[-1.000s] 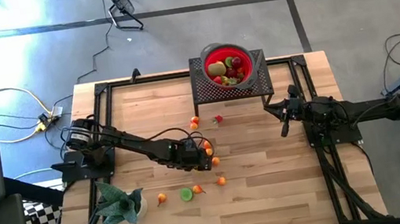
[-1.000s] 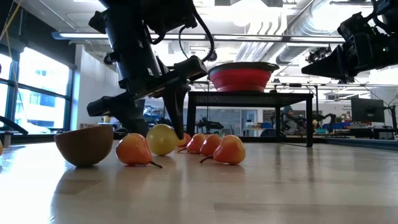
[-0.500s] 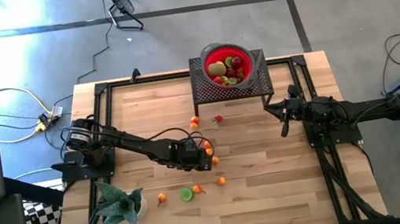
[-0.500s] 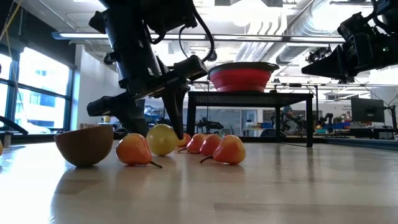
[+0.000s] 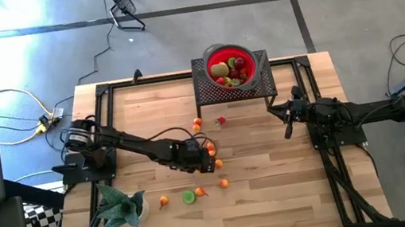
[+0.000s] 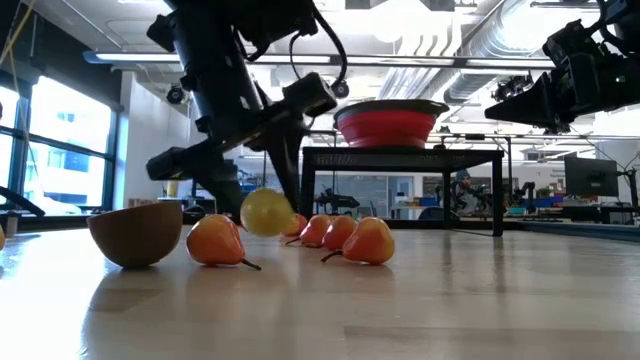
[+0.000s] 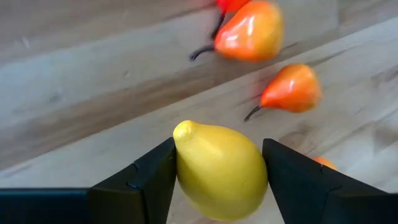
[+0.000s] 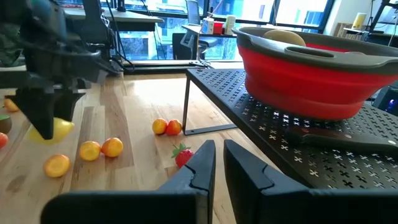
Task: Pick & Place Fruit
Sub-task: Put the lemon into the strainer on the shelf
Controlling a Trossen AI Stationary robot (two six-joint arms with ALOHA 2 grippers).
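Yellow lemon (image 7: pixel 220 172), one, is pinched between the left gripper (image 7: pixel 217 177) fingers, lifted just above the wooden table (image 5: pixel 276 175) near its middle. Three orange fruits (image 6: pixel 370 241) lie just beside it in the low view. One red bowl (image 5: pixel 229 67) sits on a black rack. Right gripper (image 8: pixel 214 168) hovers by the rack, fingers narrowly apart, empty.

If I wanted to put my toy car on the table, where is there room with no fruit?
The wood in front of the right gripper, toward the table's right edge, is bare. So is the strip between the black rack and the left arm's base. It is crowded mid-table, where the left gripper holds a lemon among orange fruits, and by the plant.
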